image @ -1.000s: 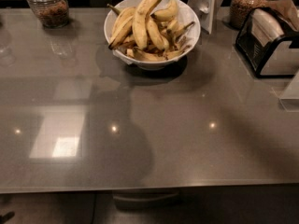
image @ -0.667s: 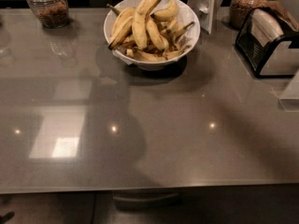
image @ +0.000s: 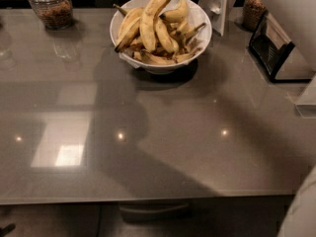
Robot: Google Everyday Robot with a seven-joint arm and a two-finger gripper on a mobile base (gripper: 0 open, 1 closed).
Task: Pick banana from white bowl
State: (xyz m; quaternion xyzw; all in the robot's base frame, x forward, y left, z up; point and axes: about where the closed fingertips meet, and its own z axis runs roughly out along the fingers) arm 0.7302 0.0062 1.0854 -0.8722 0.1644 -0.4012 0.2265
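Since hand isn't seen in frame (grip state can't be told), banana (image: pixel 149 19) is noted atop pile in white bowl (image: pixel 200 16), far-ctr on counter (image: pixel 158 147), long axis near-to-far.

The table (image: pixel 158 147) top is smooth, glossy grey and mirrors lights. The white bowl (image: pixel 201 19) is glossy. The banana (image: pixel 148 23) skin is matt and speckled. The jar (image: pixel 49 6) is clear glass. The gripper is out of view.

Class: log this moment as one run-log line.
long speckled yellow banana: topmost in glossy white round bowl; gripper: out of view; pick: not begun
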